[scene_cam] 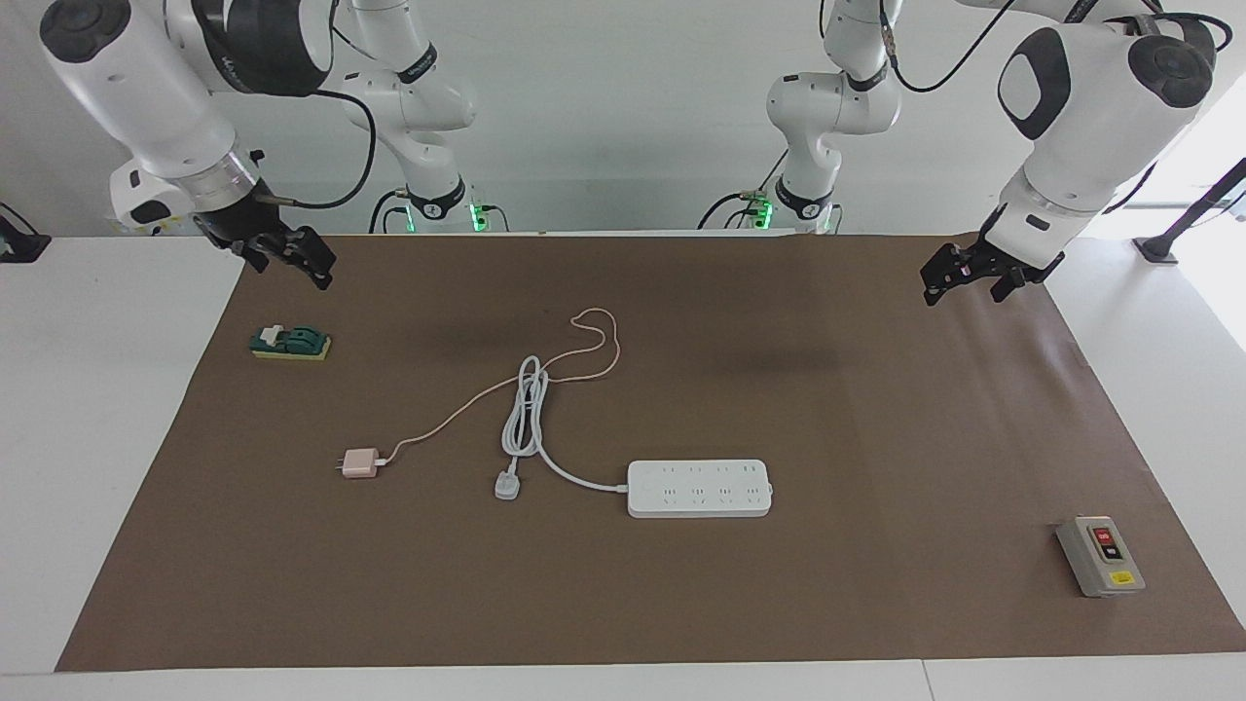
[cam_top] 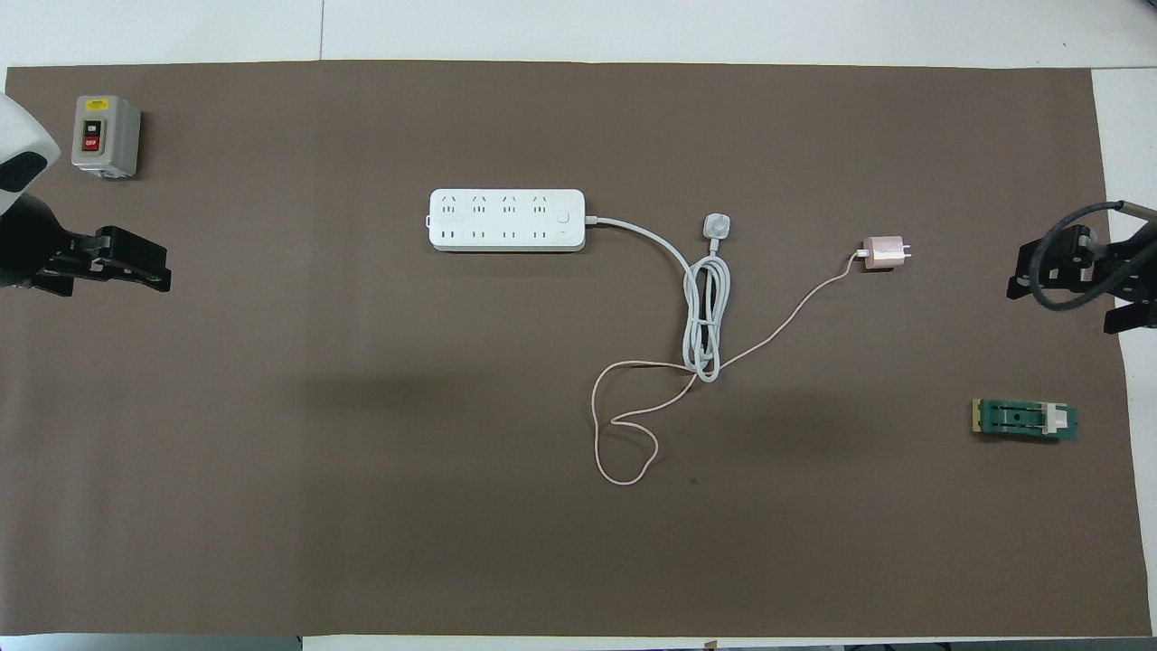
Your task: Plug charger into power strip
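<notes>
While the left arm waits raised and the right arm moves, the left gripper (scene_cam: 964, 277) and right gripper (scene_cam: 292, 255) hang wide open and empty over the mat's ends. Farther out, the charger (scene_cam: 358, 464) lies well apart from both, away from the power strip (scene_cam: 700, 488). Farthest, a grey box (scene_cam: 1100, 556) reads "OFF".

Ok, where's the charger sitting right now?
The charger lies flat on the brown mat, toward the right arm's end of the table, beside the white three-pin plug, which lies between it and the power strip. Nothing holds it.
</notes>
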`<action>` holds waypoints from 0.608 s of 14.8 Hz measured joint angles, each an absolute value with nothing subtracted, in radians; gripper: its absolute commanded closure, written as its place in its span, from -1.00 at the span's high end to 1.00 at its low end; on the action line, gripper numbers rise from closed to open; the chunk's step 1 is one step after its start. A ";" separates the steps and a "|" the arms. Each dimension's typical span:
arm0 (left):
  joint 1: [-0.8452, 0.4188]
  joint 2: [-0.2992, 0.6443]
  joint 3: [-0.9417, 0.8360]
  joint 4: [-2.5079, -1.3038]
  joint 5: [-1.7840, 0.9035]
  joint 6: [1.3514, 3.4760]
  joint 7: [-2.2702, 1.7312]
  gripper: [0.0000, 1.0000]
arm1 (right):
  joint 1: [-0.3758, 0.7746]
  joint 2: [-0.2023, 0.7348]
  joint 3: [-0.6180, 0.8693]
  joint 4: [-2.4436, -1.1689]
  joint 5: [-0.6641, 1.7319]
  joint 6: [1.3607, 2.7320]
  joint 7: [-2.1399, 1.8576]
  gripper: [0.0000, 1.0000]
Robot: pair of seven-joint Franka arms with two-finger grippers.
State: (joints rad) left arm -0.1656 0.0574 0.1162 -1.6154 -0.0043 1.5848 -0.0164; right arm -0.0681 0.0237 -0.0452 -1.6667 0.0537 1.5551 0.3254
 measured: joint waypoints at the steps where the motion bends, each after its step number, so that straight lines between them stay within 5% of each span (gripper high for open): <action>1: -0.166 0.057 0.115 -1.615 -0.005 1.585 -0.016 1.00 | -0.086 0.047 -0.046 -1.669 0.083 1.574 0.371 1.00; 9: -0.180 0.056 0.090 -1.615 -0.005 1.585 -0.016 1.00 | -0.197 0.241 -0.049 -1.689 0.347 1.729 0.686 1.00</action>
